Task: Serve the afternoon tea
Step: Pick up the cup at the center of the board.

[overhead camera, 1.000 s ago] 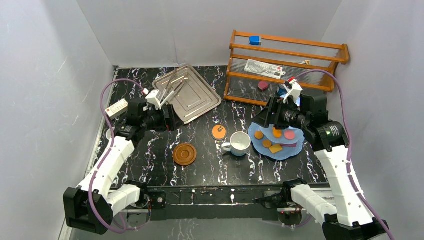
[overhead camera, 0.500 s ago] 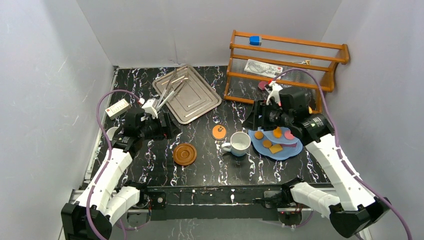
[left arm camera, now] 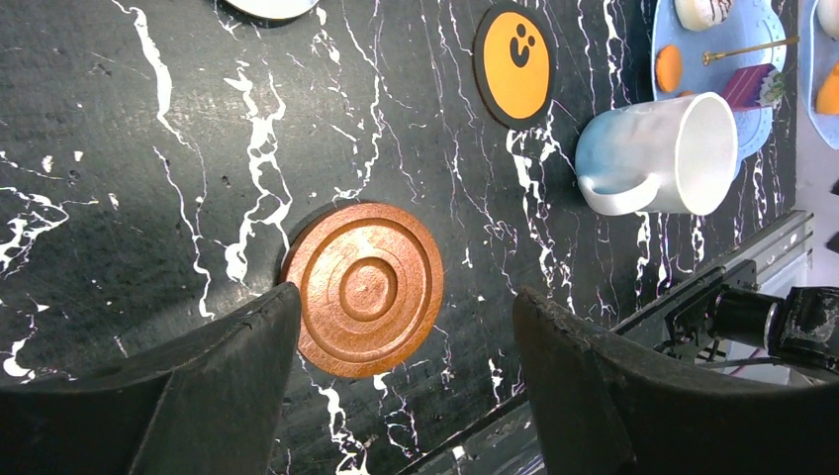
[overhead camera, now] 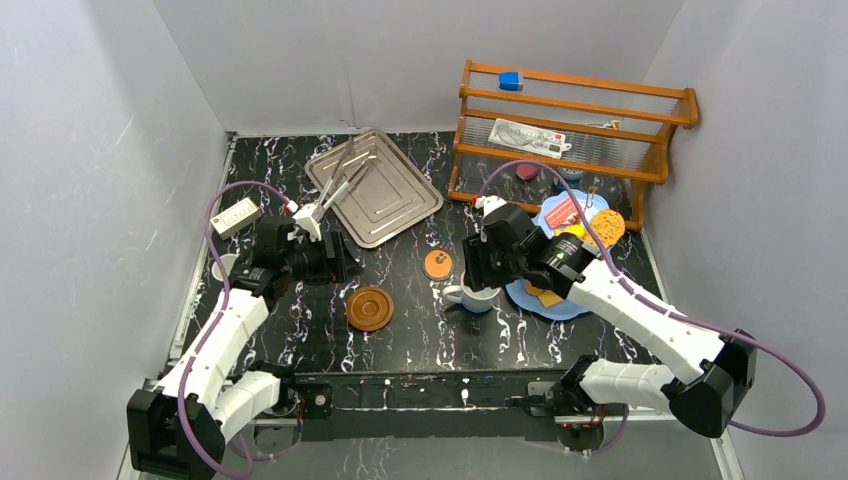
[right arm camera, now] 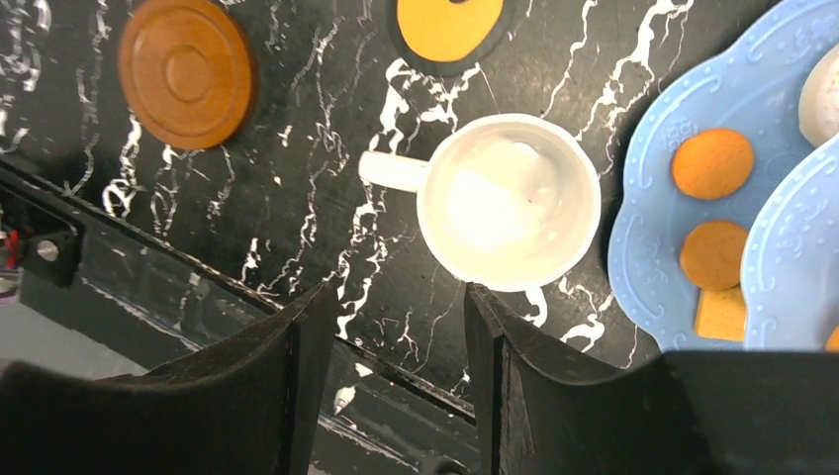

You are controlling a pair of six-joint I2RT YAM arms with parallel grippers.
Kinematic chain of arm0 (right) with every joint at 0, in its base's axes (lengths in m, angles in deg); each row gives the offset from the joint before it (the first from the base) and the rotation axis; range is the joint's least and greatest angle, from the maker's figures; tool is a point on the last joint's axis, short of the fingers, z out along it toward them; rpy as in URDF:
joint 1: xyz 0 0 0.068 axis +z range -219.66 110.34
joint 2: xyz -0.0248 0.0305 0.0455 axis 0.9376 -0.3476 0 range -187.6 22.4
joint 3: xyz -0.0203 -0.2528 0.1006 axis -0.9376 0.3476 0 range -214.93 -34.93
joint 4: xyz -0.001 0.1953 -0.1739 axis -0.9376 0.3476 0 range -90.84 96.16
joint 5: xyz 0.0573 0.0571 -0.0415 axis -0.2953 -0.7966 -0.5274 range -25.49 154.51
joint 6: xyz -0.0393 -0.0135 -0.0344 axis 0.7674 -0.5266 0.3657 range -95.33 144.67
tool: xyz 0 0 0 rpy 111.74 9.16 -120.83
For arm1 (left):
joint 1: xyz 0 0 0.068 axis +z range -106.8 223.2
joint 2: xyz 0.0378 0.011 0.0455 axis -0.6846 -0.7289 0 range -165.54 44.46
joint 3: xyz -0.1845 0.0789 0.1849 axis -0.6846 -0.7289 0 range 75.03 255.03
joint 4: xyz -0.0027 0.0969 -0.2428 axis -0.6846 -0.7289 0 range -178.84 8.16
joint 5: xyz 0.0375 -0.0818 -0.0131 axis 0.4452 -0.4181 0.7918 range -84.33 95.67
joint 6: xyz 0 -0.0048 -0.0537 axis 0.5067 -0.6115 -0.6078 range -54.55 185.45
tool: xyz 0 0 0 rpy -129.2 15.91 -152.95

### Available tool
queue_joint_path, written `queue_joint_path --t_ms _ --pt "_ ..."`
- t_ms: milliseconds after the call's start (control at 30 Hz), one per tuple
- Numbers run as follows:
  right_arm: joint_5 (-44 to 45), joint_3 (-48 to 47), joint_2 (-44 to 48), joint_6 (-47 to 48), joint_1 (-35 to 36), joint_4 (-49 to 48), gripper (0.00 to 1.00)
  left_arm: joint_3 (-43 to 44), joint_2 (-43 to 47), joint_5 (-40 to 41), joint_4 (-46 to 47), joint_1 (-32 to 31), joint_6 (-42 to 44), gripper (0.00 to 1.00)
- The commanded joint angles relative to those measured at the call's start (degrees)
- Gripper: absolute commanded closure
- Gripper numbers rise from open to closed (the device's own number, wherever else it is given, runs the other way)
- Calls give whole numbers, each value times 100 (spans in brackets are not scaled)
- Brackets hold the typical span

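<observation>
The left pincer (left arm camera: 406, 297) hangs released behind and left of the brown saucer (left arm camera: 364, 289). The right pincer (right arm camera: 401, 297) hangs released above the white mug (right arm camera: 510, 203), which stands upright on the worktop (right arm camera: 326, 119) just beside the blue stand (right arm camera: 643, 198) bearing pastries (right arm camera: 712, 163).

The white mug (right arm camera: 510, 203) stands upright, handle leftward. A brown saucer (overhead camera: 369, 308) lies flat left of it; the pastry-laden light-blue stand (right arm camera: 633, 267) sits right.
</observation>
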State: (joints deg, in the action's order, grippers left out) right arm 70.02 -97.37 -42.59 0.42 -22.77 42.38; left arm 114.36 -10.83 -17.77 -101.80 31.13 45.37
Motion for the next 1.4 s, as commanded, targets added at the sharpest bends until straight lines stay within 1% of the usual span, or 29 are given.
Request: queue_joint_path --t_ms 0,233,800,933,1067,1267,1367 --pt "436 158 -37 -36 188 -490 43 49 -12 -330 8 30 133 25" --pt "534 123 -285 -191 452 -660 45 48 37 -319 15 30 169 25" --pt "407 165 -559 -714 827 -845 44 92 -69 -400 86 30 158 26" --pt "325 220 -659 -1216 960 -918 42 63 -62 -358 111 30 149 26" --pt "414 172 -831 -1890 1093 -789 40 -2 -22 -166 157 30 179 27" --pt "474 267 -821 -3250 1249 -918 34 -67 19 -61 213 30 235 27" --pt "810 249 -772 -4003 1367 -881 31 -108 123 21 210 34 273 26"
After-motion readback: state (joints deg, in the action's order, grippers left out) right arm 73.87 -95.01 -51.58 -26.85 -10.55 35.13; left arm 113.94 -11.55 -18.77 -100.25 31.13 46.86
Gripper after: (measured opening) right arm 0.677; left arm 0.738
